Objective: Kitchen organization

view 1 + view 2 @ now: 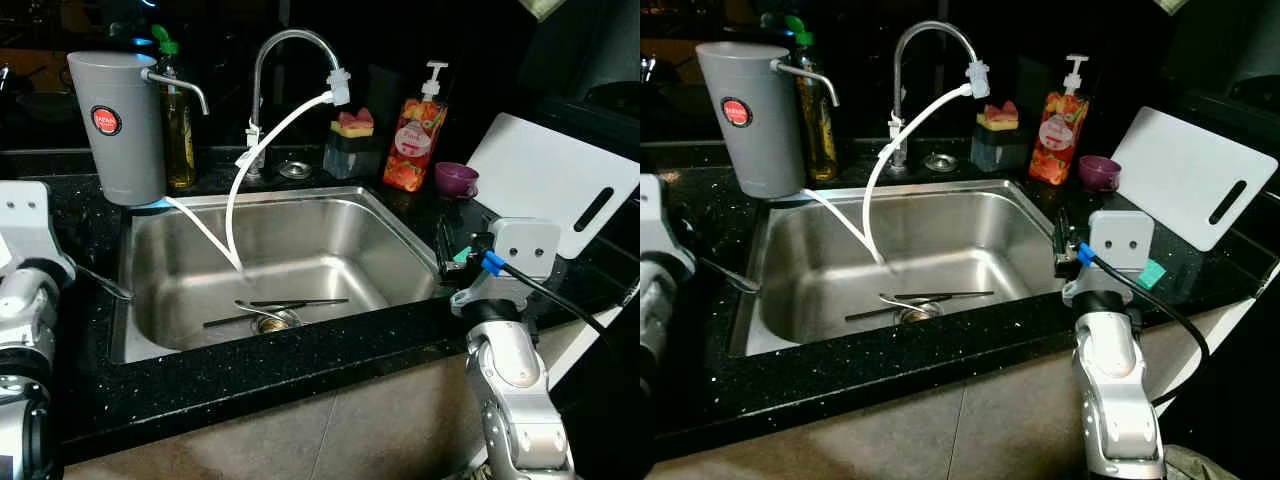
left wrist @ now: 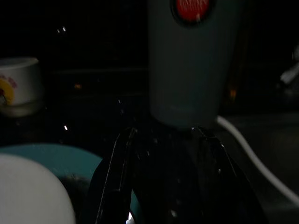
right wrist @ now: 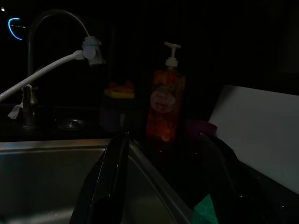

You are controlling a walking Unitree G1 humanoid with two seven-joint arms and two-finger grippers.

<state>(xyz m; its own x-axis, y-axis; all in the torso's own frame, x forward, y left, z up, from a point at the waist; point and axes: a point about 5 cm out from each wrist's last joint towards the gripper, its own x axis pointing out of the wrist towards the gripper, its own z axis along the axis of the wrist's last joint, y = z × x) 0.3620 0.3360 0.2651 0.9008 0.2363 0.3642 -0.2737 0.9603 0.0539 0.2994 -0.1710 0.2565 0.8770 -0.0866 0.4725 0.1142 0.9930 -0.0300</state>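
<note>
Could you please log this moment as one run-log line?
left gripper: open, facing grey water filter | right gripper: open, over counter right of steel sink | black chopsticks: in sink

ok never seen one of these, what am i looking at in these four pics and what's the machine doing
This is a humanoid robot standing at a kitchen sink. The two bright pictures come from a stereo camera on its head, looking down; the silver limbs at the edges are its own arms. The two dark pictures come from cameras on its wrists, each looking along that gripper's two black fingers.

The left gripper points at a grey water filter canister beside the sink. The right gripper hovers over the black counter at the sink's right edge, facing an orange soap dispenser. Both are open and hold nothing.

Also on the counter: a tap with a white hose, a sponge holder, a purple cup and a white cutting board. Chopsticks lie in the sink.
</note>
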